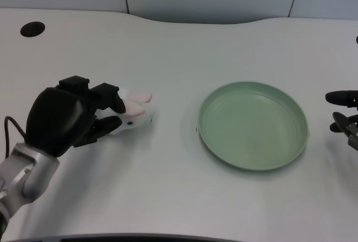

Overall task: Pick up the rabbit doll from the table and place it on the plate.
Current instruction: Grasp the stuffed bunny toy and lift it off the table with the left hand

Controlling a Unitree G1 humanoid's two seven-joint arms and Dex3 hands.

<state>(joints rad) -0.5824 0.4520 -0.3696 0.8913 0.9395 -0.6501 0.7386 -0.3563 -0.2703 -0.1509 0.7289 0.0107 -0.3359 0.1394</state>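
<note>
A small white rabbit doll (136, 109) with pink ears lies on the white table, left of centre. My left hand (70, 116) is over its left side, black fingers nearly closed above the doll's body and partly hiding it. The doll still rests on the table surface. A round green plate (210, 105) sits to the right of the doll, nothing on it.
My right hand (344, 113) waits at the picture's right edge, just past the plate. A dark round hole (32, 29) is in the table at the far left. The table's curved back edge runs along the top.
</note>
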